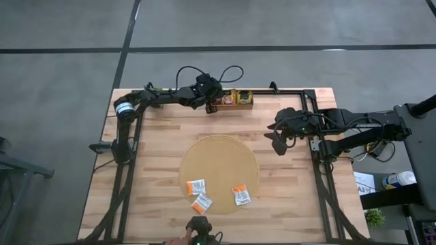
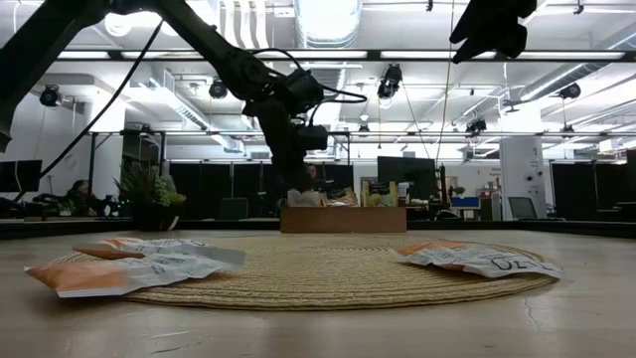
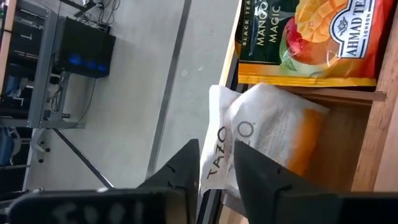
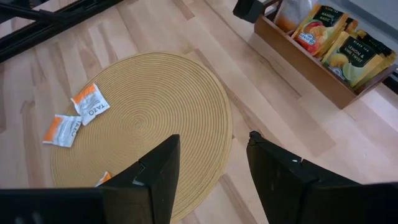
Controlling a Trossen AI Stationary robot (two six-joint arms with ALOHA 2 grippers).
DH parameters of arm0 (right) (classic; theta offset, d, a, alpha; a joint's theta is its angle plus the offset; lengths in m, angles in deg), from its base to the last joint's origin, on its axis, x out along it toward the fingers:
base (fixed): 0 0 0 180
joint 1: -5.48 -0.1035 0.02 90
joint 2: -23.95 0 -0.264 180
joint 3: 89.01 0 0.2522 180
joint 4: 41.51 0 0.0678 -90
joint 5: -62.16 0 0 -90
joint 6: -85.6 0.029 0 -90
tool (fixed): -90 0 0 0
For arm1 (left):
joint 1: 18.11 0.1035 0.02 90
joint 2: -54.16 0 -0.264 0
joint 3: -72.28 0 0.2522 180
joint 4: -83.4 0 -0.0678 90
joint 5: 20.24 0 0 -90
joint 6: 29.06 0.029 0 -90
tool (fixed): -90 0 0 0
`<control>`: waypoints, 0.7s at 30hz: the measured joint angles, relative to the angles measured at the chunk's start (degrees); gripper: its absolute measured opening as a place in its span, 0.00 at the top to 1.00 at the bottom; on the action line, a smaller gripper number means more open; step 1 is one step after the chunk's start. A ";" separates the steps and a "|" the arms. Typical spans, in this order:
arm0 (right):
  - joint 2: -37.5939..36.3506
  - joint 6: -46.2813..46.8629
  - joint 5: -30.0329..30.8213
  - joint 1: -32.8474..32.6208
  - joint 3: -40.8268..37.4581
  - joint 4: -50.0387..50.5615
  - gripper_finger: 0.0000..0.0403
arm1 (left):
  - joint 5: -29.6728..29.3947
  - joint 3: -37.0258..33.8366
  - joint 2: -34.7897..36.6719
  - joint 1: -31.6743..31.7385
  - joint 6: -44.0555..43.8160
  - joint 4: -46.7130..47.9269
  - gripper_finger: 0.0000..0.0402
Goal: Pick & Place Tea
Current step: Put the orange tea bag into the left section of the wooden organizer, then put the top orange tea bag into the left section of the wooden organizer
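Sachets (image 1: 198, 186) lie scattered on round mat (image 1: 219, 145), tray (image 1: 235, 104) beyond.

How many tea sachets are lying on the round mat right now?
3. On the round tan woven mat, two white-and-orange square sachets lie close together near its front-left edge, and a third sits apart toward the front-right. None looks hidden there.

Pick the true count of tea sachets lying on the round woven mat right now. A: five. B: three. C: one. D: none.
B: the high view shows three sachets on the round mat, two close together near its front-left edge and one apart toward the front right; the rest of the tea sits in the wooden tray.
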 joint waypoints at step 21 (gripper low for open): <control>0.00 -1.77 -0.04 0.00 0.00 0.00 0.55 | -12.32 2.57 0.34 -6.35 -0.08 4.96 0.74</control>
